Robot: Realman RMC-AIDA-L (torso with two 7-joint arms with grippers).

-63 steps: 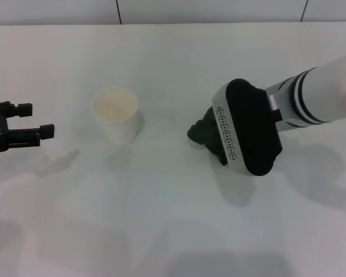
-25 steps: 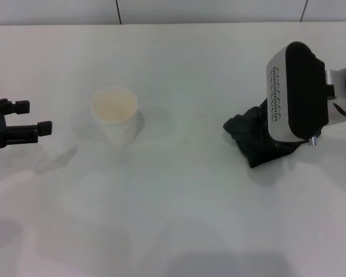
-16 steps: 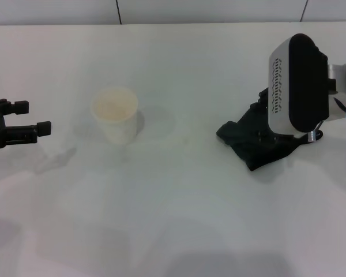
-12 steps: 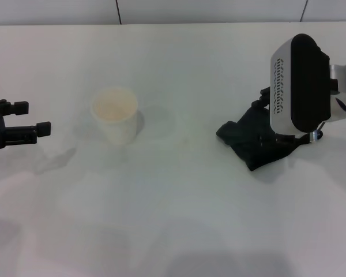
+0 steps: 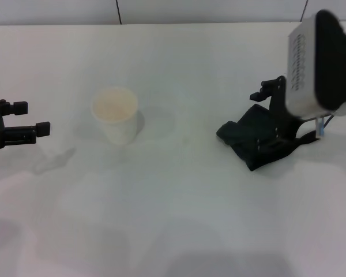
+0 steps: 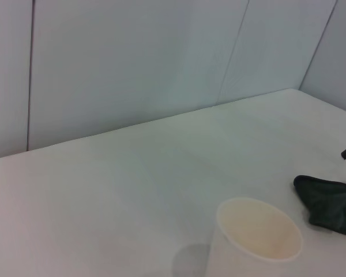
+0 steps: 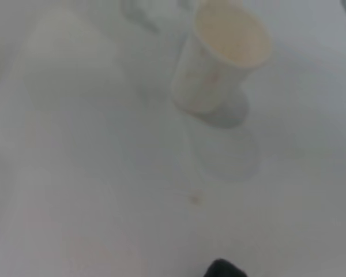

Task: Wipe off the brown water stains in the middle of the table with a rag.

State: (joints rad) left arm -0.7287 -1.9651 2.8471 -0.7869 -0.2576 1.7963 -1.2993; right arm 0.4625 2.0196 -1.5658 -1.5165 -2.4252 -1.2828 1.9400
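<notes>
The dark green-black crumpled cloth rag (image 5: 259, 140) lies on the wide plain white bench (image 5: 179, 208) toward the robot's right; in the head view its long axis runs roughly across, with a blunt rounded corner pointing toward the white paper cup (image 5: 116, 115), well apart from it; one rag, one cup, two grippers in all. The right gripper (image 5: 269, 99) hangs over the rag's far right part, under the large white and black wrist housing; its jaws stand spread, one dark finger above the cloth's far edge, the other lower against the cloth (whether it touches cannot be told). The left gripper (image 5: 24, 119) sits near the bench's left edge, well apart from the cup, jaws spread with nothing between them.

The head view shows no clear brown mark between cup and rag; the right wrist view alone shows a faint small brownish speck (image 7: 194, 199) on the bench, between the cup (image 7: 219, 57) and a dark tip of the rag (image 7: 225, 269); the left wrist view gives the cup's open mouth (image 6: 258, 229), the rag's rounded corner (image 6: 328, 203) beyond it, and a pale panelled wall (image 6: 132, 63) behind the bench.
</notes>
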